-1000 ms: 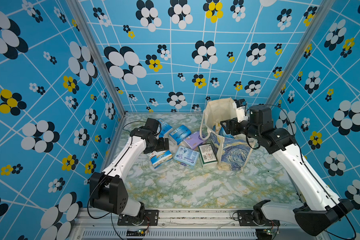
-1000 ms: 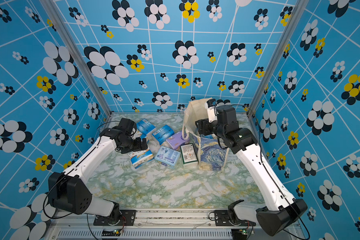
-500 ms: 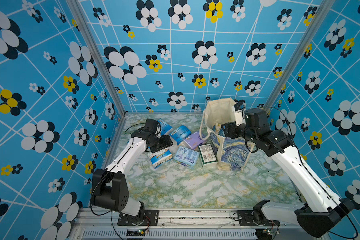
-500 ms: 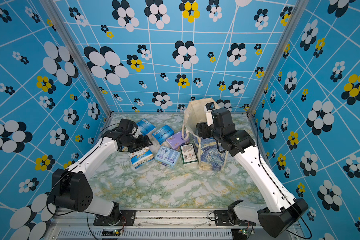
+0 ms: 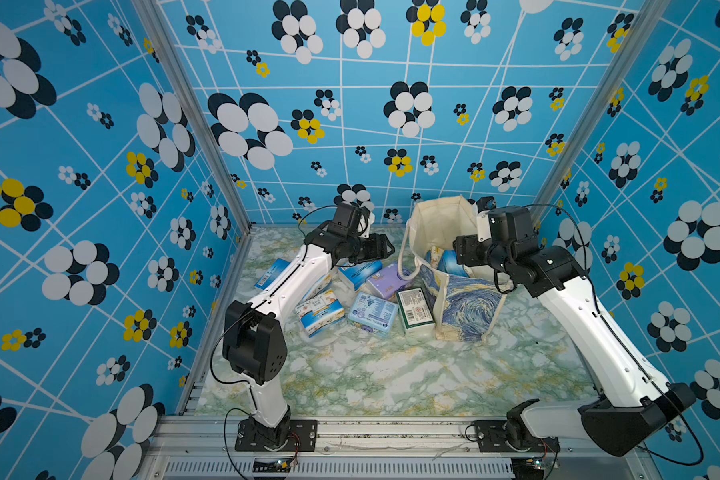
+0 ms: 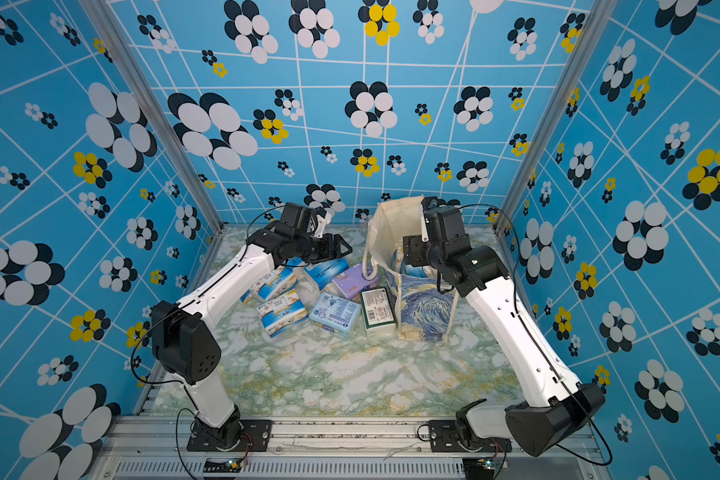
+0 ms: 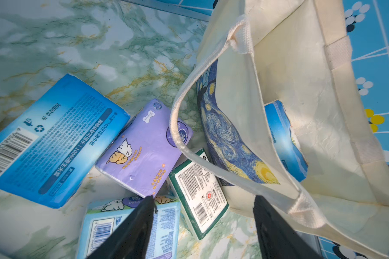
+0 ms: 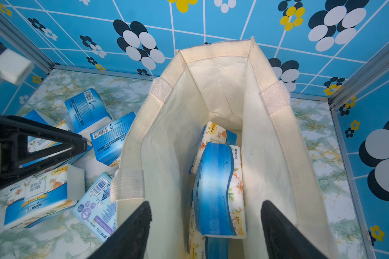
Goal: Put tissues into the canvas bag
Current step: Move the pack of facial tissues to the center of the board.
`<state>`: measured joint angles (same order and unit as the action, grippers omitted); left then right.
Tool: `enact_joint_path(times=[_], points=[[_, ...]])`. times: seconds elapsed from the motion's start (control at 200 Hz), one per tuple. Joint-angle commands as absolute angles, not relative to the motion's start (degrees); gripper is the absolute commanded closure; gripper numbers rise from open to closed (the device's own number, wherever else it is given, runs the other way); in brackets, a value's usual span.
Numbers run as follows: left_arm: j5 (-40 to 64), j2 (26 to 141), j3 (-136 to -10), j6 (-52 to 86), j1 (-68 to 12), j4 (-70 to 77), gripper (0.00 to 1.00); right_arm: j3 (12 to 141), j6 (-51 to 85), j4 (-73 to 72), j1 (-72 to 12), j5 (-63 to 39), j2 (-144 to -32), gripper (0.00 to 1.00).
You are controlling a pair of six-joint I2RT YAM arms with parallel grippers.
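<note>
On the marble-patterned table [image 5: 371, 374], the loose tissues [image 6: 281, 313] lay clustered on the left arm's side of the canvas bag [image 5: 468, 309]. Nearest the camera three lay in a row: a white pack with a blue band and orange print [image 5: 320, 312], a pale blue pack [image 5: 373, 313], and a green-white pack [image 5: 415, 309] just beside the bag's painted side. Behind these lay a lilac pack [image 5: 387, 281] and a blue pack [image 5: 360, 272], with more blue and white packs partly hidden under the left arm. In the left wrist view, one cream loop handle [image 7: 177, 125] of the bag lay across a corner of the lilac pack and the green-white pack. The left gripper [image 7: 203, 199] hung above the blue and lilac packs, its fingers spread wide with nothing between them. The bag stood upright with its mouth open. The right gripper [image 8: 206, 203] hung over that mouth, likewise spread wide and empty. Inside the bag a blue-banded floral pack [image 8: 218, 190] stood on edge, with a second floral pack [image 8: 219, 134] deeper in behind it. Farthest back rose the blue flower-printed wall [image 5: 350, 124].
</note>
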<state>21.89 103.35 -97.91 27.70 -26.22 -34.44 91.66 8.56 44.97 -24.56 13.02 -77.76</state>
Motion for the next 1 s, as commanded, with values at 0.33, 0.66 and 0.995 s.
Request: enact_joint_path(times=[0.33, 0.66, 0.995], points=[[5.2, 88.6, -80.6, 23.6, -16.9, -61.6, 0.22, 89.2, 6.9, 46.2, -24.4, 8.7, -73.9, 0.2], [14.0, 82.5, -64.3, 29.8, -6.8, -49.9, 0.2, 87.2, 7.1, 45.0, -24.4, 7.2, -72.4, 0.2], [13.9, 82.2, -57.0, 32.9, -5.1, -43.0, 0.2, 85.5, 6.8, 44.3, -24.4, 7.3, -71.0, 0.2]])
